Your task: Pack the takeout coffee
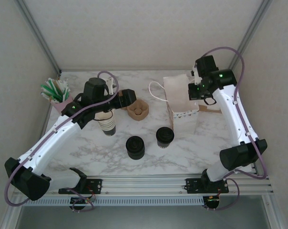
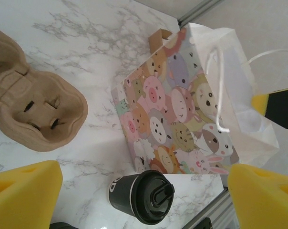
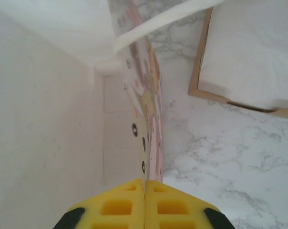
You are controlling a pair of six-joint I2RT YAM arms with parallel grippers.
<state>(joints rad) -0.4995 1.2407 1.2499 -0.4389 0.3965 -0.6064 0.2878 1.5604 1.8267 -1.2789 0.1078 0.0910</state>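
Observation:
The takeout coffee [image 1: 165,137], a small dark cup with a round black lid, stands on the marble in front of the paper bag [image 1: 181,101]. In the left wrist view the coffee [image 2: 141,196] sits low between my yellow pads, with the cartoon-animal bag [image 2: 175,117] just beyond it. My left gripper [image 1: 128,98] hovers open over the brown cup carrier [image 1: 138,109], holding nothing; its pads stand wide apart around the left gripper [image 2: 145,176] midpoint. My right gripper [image 1: 197,91] is shut on the bag's right wall, the right gripper [image 3: 145,183] pads pinching the printed paper edge and keeping the bag's mouth open.
A stack of lidless cream cups [image 1: 107,123] and a stack of black lids [image 1: 135,147] stand left of the coffee. Straws in a pink holder [image 1: 56,93] sit at the far left. A wooden napkin tray [image 3: 249,52] lies right of the bag. Frame posts rise at the back corners.

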